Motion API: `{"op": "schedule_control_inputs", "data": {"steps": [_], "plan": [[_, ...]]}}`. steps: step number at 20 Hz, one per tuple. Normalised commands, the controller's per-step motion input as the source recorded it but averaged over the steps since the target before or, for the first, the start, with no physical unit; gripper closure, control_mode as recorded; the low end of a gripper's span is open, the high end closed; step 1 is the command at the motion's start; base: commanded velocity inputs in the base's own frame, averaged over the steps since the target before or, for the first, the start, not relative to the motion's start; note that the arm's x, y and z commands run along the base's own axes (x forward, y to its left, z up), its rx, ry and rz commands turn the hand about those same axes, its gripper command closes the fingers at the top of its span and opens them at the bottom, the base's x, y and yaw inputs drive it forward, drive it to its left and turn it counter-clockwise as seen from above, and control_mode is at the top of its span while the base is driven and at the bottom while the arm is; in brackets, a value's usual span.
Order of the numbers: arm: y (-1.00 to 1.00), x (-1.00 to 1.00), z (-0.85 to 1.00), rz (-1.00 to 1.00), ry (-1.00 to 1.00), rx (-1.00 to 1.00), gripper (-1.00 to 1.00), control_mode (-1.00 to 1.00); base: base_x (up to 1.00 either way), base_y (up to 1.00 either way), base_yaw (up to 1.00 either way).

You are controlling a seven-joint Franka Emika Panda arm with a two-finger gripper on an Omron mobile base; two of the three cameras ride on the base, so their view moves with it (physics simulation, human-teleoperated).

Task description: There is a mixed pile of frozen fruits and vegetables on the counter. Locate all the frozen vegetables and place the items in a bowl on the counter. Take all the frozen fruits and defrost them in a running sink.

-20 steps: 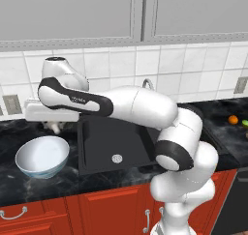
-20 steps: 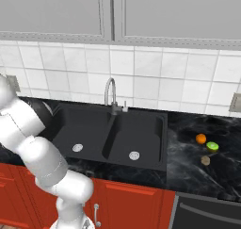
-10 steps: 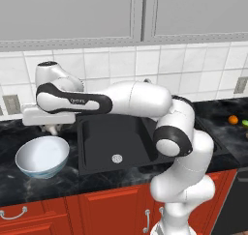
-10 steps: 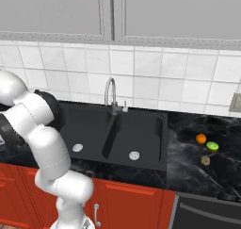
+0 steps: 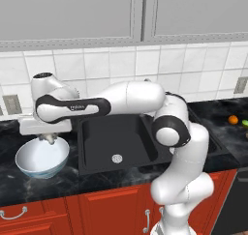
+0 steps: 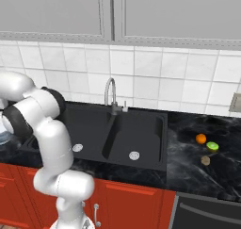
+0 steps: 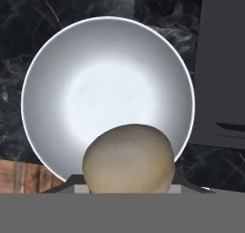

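My gripper [image 5: 49,138] hangs just above the bowl [image 5: 29,162] at the left end of the counter [image 5: 72,178], shut on a tan mushroom piece, one of the frozen vegetables. In the hand view that rounded cap [image 7: 128,162] sits close to the camera, over the near rim of the white bowl [image 7: 105,83]. The rest of the pile lies right of the sink [image 6: 141,129]: an orange ball [image 6: 201,138], a lime green ball [image 6: 212,146] and another tan mushroom piece [image 6: 205,160]. The orange ball [image 5: 233,119] also shows at the far right of the left base view.
The black double sink [image 5: 116,137] lies right beside the bowl, with a silver gooseneck faucet [image 6: 110,89] behind it. My arm spans the sink from right to left. The tiled wall stands behind the counter [image 6: 197,174], with red cabinets below.
The hand has sunk a little toward the bowl with the mushroom piece in it, and the arm's elbow has swung further left. The pile has not moved.
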Motion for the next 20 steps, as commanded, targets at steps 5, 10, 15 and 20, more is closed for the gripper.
{"op": "schedule_control_inputs", "data": {"steps": [5, 10, 15, 20], "plan": [[0.12, 0.0, -0.28, 0.0, 0.0, 0.0, 1.0, -1.0, 0.0, 0.0, 0.0], [0.06, 0.13, -0.09, 0.0, 0.0, 0.0, 1.0, -1.0, 0.0, 0.0, 0.0], [0.01, 0.21, -0.03, 0.0, 0.0, 0.0, 1.0, -1.0, 0.0, 0.0, 0.0], [0.03, 0.12, -0.21, 0.0, 0.0, 0.0, 1.0, -1.0, 0.0, 0.0, 0.0]]}}
